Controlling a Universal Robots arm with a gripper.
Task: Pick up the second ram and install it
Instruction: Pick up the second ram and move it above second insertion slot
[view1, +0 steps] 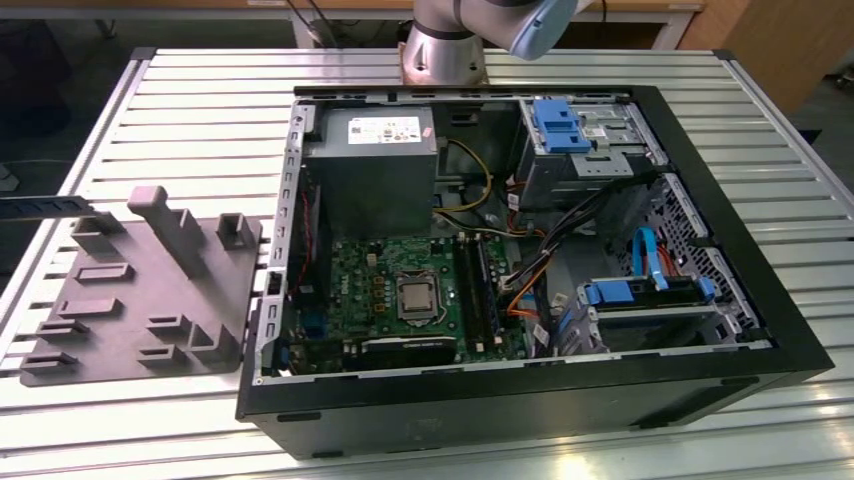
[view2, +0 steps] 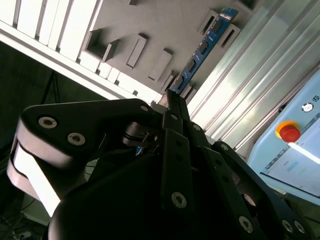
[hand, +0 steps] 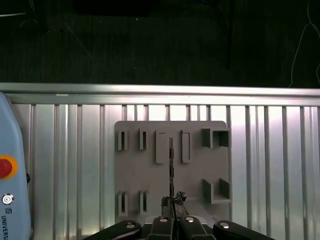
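Memory stick (view2: 202, 47): one item, blue board, grasped at one end by the clenched fingers of the gripper (view2: 169, 97). In both wrist views we log it over the grey tray (hand: 135, 172) on the slatted table (hand: 260, 165).

Most likely a robotics lab or test workshop: a ribbed aluminium desk (view1: 200, 100) carries an open PC case (view1: 747, 330) with its board (view1: 387, 290) bared, beside a grey jig tray (view1: 134, 310). An arm's base (view1: 441, 55) stands at the desk's edge, and a pendant (hand: 10, 145) with a red stop button (view2: 289, 133) shows in both wrist views.
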